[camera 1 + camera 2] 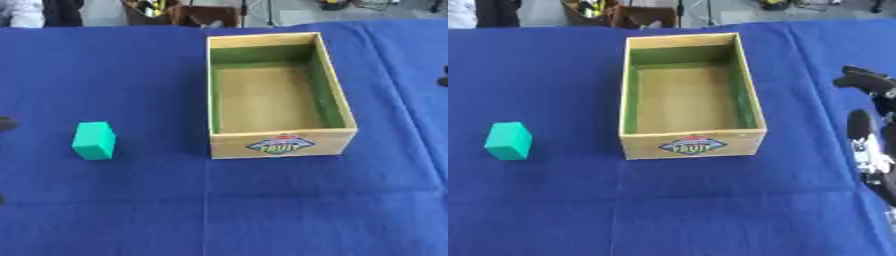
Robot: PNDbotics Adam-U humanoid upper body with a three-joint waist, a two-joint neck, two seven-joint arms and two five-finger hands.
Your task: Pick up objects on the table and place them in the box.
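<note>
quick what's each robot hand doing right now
Left robot hand: only a dark sliver shows, state cannot be told.
Right robot hand: at the right edge, holds nothing; fingers cannot be told.

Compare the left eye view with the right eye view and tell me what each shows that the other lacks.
Only the left eye view shows small dark shapes at its left edge; what they are cannot be told. Only the right eye view shows more than the fingertips of the right hand at the right edge, fingers relaxed, holding nothing, apart from the box. Both show the open wooden box, nothing visible inside, and the green block to its left on the blue cloth.
</note>
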